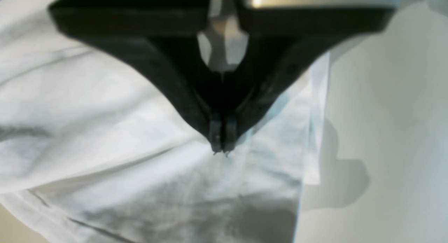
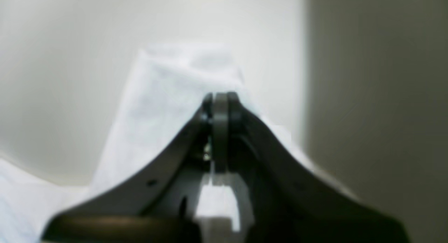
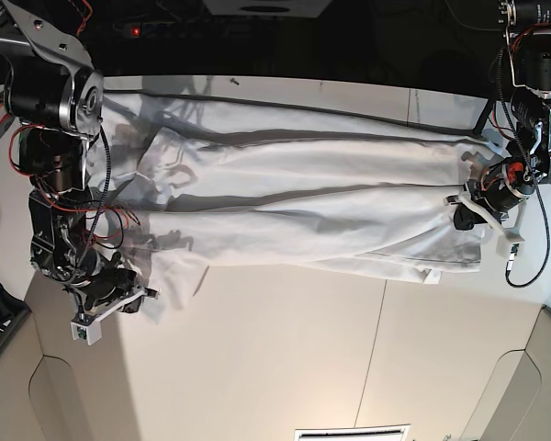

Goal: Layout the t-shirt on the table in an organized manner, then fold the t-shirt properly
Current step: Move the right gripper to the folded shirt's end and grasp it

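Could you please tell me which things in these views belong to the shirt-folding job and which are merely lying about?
Part of the job:
- large white wrinkled cloth t-shirt, stretched between the arms
- wide matte white table
- left gripper, shut on the t-shirt
- right gripper, shut on the t-shirt

Just lying about:
- black cable by the left arm

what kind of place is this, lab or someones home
Most likely a robotics lab or test bench, not a home: two robot arms with exposed wiring, the left gripper and right gripper, work a white t-shirt stretched over a bare white table, with equipment racks along the dark back edge.
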Robot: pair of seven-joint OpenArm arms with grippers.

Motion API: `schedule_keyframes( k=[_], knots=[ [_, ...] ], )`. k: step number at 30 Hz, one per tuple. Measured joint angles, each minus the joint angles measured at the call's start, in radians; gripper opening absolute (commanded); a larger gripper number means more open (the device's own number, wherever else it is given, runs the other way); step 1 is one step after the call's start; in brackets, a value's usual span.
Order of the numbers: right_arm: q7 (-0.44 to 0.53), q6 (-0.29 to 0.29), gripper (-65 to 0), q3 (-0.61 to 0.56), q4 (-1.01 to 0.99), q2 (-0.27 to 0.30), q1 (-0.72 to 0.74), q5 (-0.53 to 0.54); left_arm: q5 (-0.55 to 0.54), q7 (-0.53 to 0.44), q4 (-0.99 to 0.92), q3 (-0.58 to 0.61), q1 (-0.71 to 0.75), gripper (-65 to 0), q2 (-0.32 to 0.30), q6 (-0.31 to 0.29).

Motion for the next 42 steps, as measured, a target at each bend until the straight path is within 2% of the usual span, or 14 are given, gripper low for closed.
schedule_keyframes(
  k=[4,7,11,16,19,22,24,26,28,30,32,34,37,42],
  knots=[
    [-0.056,0.0,-65.0,0.0,0.097,0.0,-0.014,0.001,-0.009,0.0,0.0,0.0,0.0,-65.0,0.0,0.0],
    [-0.087,0.027,-65.0,-0.001,0.208,-0.003,-0.055,0.012,-0.014,0.001,0.0,0.0,0.0,-65.0,0.0,0.0],
    [-0.169,0.061,-65.0,-0.001,0.397,-0.031,-0.162,0.085,-0.016,0.002,-0.002,0.0,0.0,-65.0,0.0,-0.001],
    [-0.263,0.117,-65.0,-0.01,0.65,-0.095,-0.328,0.203,-0.023,0.003,-0.002,-0.001,0.0,-65.0,0.005,-0.001],
    [-0.284,0.121,-65.0,-0.04,0.766,-0.105,-0.408,0.237,-0.023,0.002,-0.002,-0.001,0.0,-65.0,0.014,-0.001],
    [-0.25,0.101,-65.0,-0.046,0.787,-0.104,-0.426,0.173,-0.024,0.0,-0.002,-0.001,0.0,-65.0,0.017,-0.001],
    [-0.138,0.069,-65.0,-0.047,0.786,-0.102,-0.414,0.056,-0.025,0.001,-0.002,-0.001,0.0,-65.0,0.017,-0.001],
    [-0.078,0.014,-62.8,-0.047,0.784,-0.092,-0.388,-0.038,-0.025,0.0,-0.002,-0.001,0.0,-65.0,0.017,-0.001],
    [-0.058,-0.05,-48.6,-0.047,0.756,-0.084,-0.348,-0.105,-0.025,0.001,-0.002,-0.001,0.0,-65.0,0.017,-0.006],
    [-0.03,-0.069,-41.2,-0.047,0.694,-0.07,-0.296,-0.148,-0.025,0.001,-0.002,-0.001,0.0,-65.0,0.018,-0.008],
    [-0.017,-0.117,-39.3,-0.047,0.584,-0.058,-0.229,-0.185,-0.026,0.001,-0.002,-0.001,0.0,-65.0,0.019,-0.008],
    [-0.008,-0.132,-36.8,-0.047,0.438,-0.043,-0.151,-0.182,-0.028,0.001,-0.002,-0.001,0.0,-65.0,0.019,-0.008],
    [0.018,-0.134,-33.1,-0.047,0.182,-0.023,-0.035,-0.17,-0.027,0.001,-0.003,-0.001,0.0,-65.0,0.019,-0.008],
    [0.053,-0.105,-33.1,-0.047,-0.199,-0.008,0.108,-0.139,-0.027,0.003,-0.002,-0.001,0.0,-65.0,0.019,-0.008]
  ],
)
